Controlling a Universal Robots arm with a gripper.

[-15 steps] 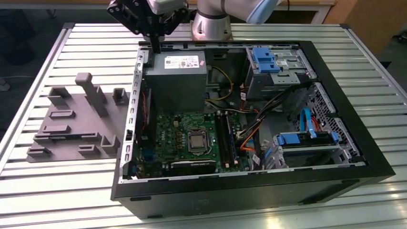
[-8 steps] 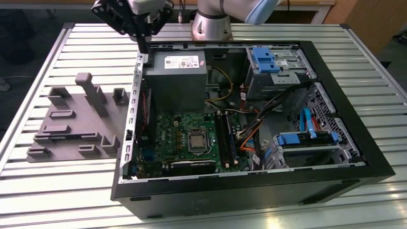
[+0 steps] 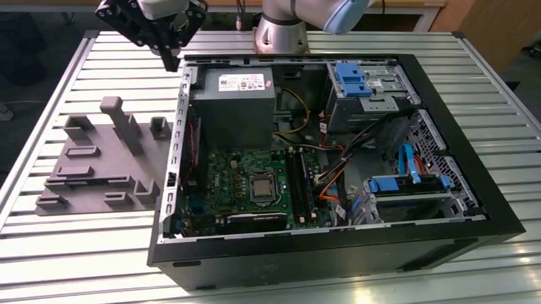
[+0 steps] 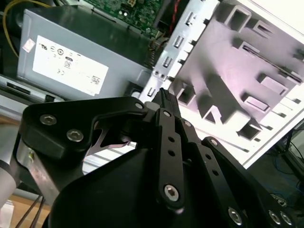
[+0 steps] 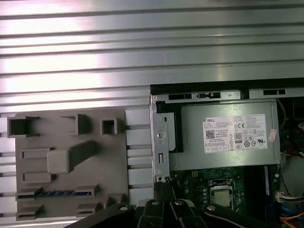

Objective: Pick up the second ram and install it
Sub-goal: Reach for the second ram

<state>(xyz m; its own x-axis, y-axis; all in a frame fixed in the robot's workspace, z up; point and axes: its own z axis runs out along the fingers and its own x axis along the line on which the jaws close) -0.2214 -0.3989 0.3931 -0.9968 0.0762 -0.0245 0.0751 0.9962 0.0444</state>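
Exterior view puts my black two-finger gripper [image 3: 172,62] high over the far corner of the open black computer case [image 3: 338,256], beside the grey plastic holder tray [image 3: 101,168] on the slatted metal table [image 3: 76,253]. Its fingertips look drawn together with nothing between them. In the first wrist view the second ram [image 5: 54,193], a thin dark stick with a row of chips, lies in a slot of the tray, well apart from the gripper. I judge this is the approach to the pick; the grasp calls for parting the fingers and descending squarely over the stick's long edge.
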